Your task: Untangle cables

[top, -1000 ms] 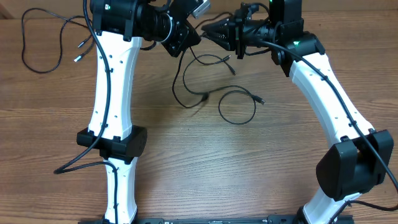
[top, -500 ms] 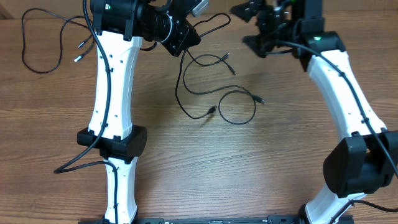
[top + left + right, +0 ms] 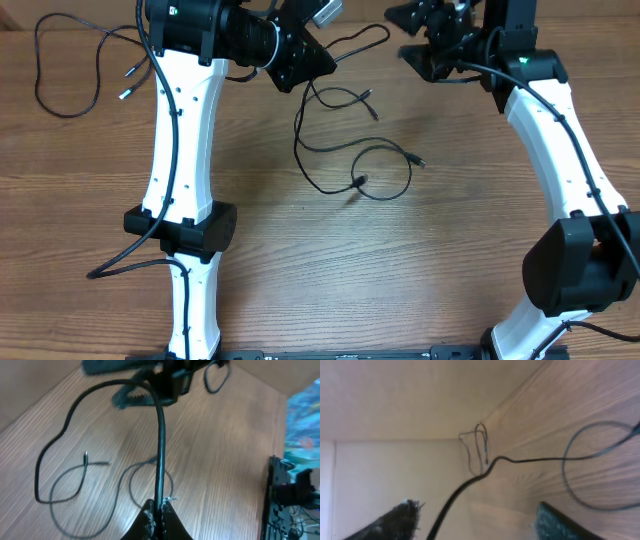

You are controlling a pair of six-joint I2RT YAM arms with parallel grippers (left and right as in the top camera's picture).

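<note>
My left gripper [image 3: 318,58] hangs above the table's back middle, shut on a thin black cable [image 3: 297,140] that droops to the wood and ends by a round cable loop [image 3: 411,175]. In the left wrist view the fingertips [image 3: 150,519] pinch that cable [image 3: 161,450], which runs straight up. My right gripper [image 3: 402,33] hovers to the right of the left one, open. In the right wrist view the cable [image 3: 451,502] passes loosely between its wide-apart fingers [image 3: 402,517], touching neither. Another strand ends in a plug [image 3: 368,97] below the grippers.
A separate black cable [image 3: 40,75] with two silver-tipped plugs lies at the far left back corner; the right wrist view shows it in the distance [image 3: 479,445]. A thick arm cable [image 3: 120,265] trails beside the left arm's base.
My right gripper has opened, let go of the cable and drawn away to the right. The hanging cable's free end has swung right, onto the round loop. The left gripper has kept its grip.
</note>
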